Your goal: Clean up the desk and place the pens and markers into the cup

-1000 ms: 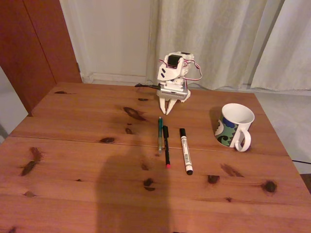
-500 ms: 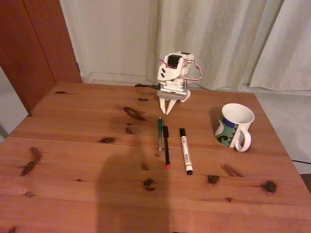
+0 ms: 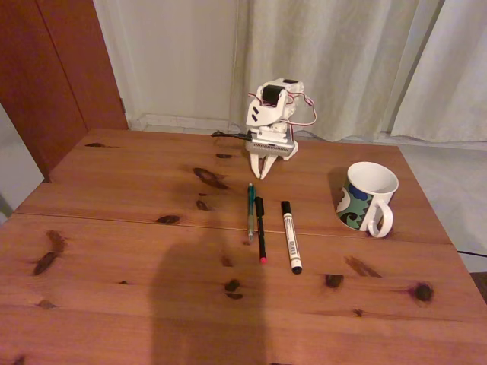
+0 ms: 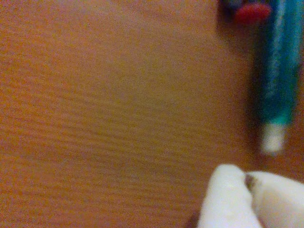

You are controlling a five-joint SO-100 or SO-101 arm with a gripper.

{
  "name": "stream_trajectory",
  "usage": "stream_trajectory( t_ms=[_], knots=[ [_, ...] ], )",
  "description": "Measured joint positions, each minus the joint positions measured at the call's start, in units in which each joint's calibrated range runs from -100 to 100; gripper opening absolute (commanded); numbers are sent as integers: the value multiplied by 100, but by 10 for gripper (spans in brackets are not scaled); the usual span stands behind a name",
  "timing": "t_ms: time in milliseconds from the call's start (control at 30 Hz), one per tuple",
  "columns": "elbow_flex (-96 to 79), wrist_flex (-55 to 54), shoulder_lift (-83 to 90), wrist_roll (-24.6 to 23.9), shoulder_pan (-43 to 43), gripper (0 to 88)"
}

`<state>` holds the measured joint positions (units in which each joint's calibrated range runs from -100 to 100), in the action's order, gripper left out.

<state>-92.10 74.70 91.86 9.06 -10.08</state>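
Observation:
On the desk (image 3: 114,251), three slim sticks lie side by side at the middle: a teal-green pen (image 3: 250,209), a black pen with a red tip (image 3: 259,228) and a white marker with black ends (image 3: 290,236). The white cup (image 3: 365,196) with a green and blue pattern stands upright to their right, handle toward the front. My gripper (image 3: 261,173) hangs from the folded arm at the desk's back, pointing down just behind the pens, shut on nothing. In the wrist view the gripper (image 4: 247,183) has its tips touching, with the blurred teal pen (image 4: 278,80) just beyond and a red tip (image 4: 251,12) at the top.
A dark wooden door (image 3: 61,68) stands at the back left, and pale curtains (image 3: 342,61) hang behind the arm. The desk's right edge runs just past the cup. A broad shadow (image 3: 205,304) falls on the near part of the desk.

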Motion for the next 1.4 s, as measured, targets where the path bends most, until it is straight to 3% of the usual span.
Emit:
stream_trajectory(
  t_ms=[300, 767, 967, 1267, 1400],
  knots=[
    [2081, 50, -3025, -24, 110, 7],
    [5868, -755, -8254, -982, 799, 7],
    [6718, -1136, -9144, -1328, 1071, 7],
    [6862, -1360, -9627, -1382, 1100, 13],
    [6862, -1360, -9627, -1382, 1100, 67]
  ],
)
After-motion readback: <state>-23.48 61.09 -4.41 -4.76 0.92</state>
